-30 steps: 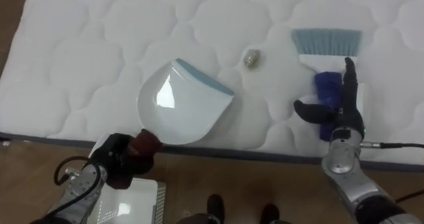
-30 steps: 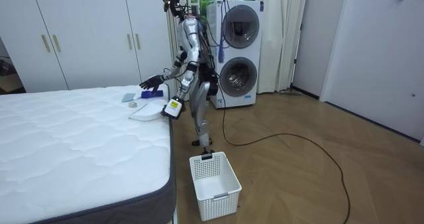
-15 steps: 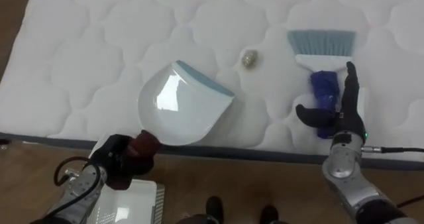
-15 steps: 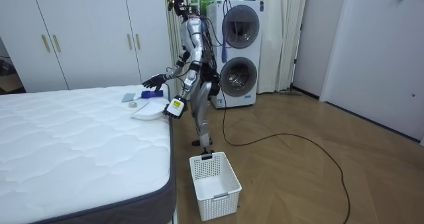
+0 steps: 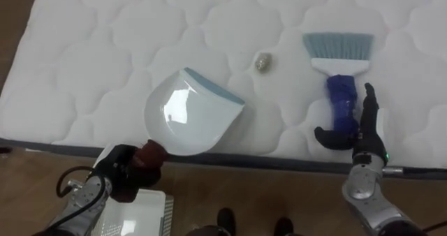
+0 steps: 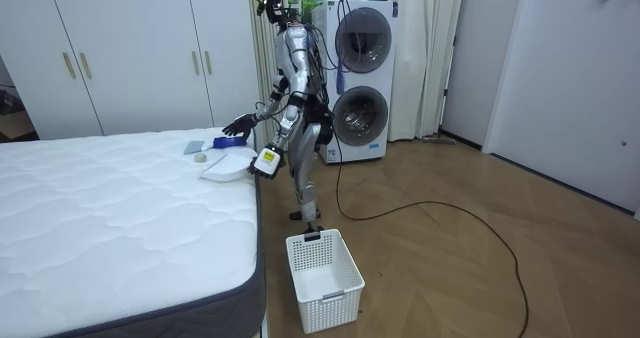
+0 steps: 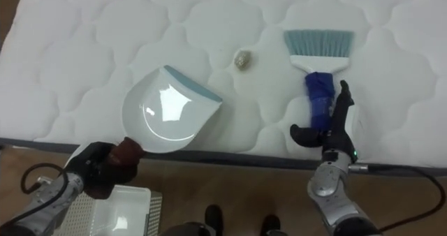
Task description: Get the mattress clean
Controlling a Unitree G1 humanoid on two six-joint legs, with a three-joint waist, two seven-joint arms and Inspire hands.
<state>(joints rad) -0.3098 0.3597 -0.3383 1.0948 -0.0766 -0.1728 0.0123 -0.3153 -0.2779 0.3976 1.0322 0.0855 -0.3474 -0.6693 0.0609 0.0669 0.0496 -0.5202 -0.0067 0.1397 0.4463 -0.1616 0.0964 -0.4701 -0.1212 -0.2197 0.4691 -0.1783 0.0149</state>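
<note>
A white dustpan [image 5: 188, 114] with a blue-grey lip lies on the quilted white mattress [image 5: 91, 47] near its edge. My left hand [image 5: 124, 172] is shut on its reddish-brown handle [image 5: 151, 152], just off the bed. A small crumpled scrap [image 5: 263, 61] sits between the dustpan and a brush. The brush has pale blue bristles [image 5: 339, 45] and a blue handle [image 5: 341, 100], and it lies flat on the right. My right hand [image 5: 363, 128] is open at the handle's near end, fingers straight and thumb spread toward the handle.
The mattress's dark edge band [image 5: 279, 163] runs across the near side, with wooden floor below. A white basket [image 6: 322, 268] stands on the floor to my left. I stand at the bed's corner, washing machines [image 6: 360, 78] behind me.
My right hand has drawn back toward the bed's edge, uncovering more of the blue brush handle. The dustpan, scrap and left hand stay put.
</note>
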